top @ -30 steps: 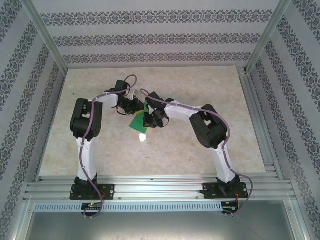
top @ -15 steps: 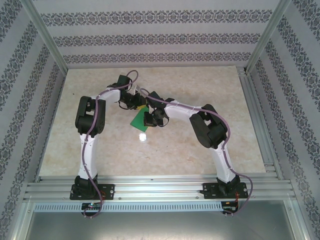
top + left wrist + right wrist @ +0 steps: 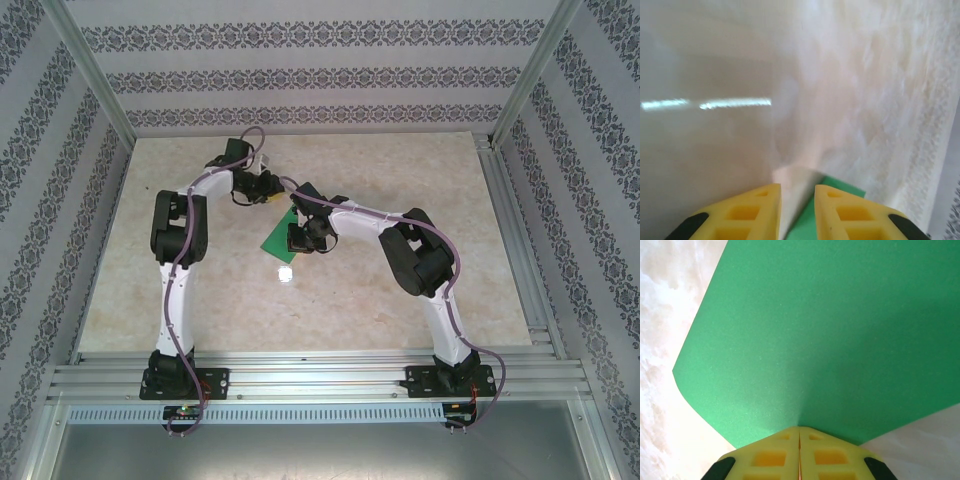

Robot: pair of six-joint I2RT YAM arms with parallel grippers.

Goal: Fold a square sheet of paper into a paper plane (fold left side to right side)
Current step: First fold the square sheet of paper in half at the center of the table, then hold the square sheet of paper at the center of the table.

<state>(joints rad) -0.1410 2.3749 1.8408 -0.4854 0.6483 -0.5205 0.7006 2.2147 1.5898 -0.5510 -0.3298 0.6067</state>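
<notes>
The square sheet of paper (image 3: 279, 238) is bright green and lies mid-table, one part bowed up off the surface. My right gripper (image 3: 299, 238) is shut on the sheet's edge. In the right wrist view its yellow fingertips (image 3: 799, 429) meet on the paper (image 3: 830, 330), which spreads away from them with a soft bend. My left gripper (image 3: 266, 190) hovers just behind the sheet's far corner. In the left wrist view it (image 3: 797, 192) stands open by a narrow gap, with a green corner (image 3: 842, 191) on the table below and past the right finger.
The pale marble-patterned tabletop (image 3: 400, 290) surrounds the sheet. Patterned walls (image 3: 300, 80) and aluminium frame rails (image 3: 510, 220) close in the back and sides. A bright light reflection (image 3: 285, 272) sits just in front of the paper.
My left arm has drawn back toward the far wall, away from the paper's middle. The right gripper has stayed put on the sheet.
</notes>
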